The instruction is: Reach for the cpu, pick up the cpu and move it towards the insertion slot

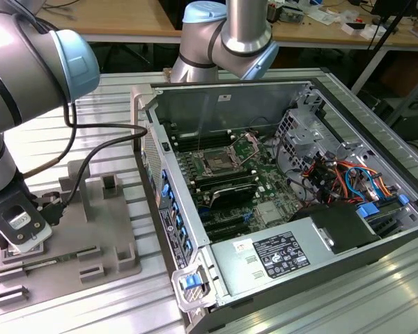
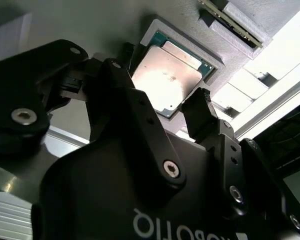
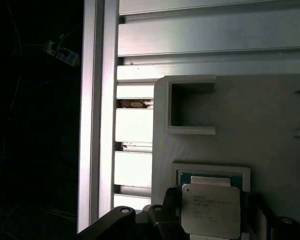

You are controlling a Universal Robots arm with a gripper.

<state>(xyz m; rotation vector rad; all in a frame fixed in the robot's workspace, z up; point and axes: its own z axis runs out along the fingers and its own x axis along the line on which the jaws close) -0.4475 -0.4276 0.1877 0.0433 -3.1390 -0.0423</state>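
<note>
Gripper (image 2: 163, 74) poised at one cpu (image 2: 172, 82) in the tray (image 1: 104, 229).
You see one square, silvery cpu with green rim in both wrist views, seated in one grey plastic tray; you cannot tell whether the gripper clamps it. Exterior view adds one metal-framed insertion slot (image 1: 214, 164), well apart.

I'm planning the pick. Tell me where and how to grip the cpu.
Pinch two opposite side edges of the cpu, coming straight down from above. It lies flat in a shallow square recess of the tray, so probably only its thin rim is graspable.
</note>
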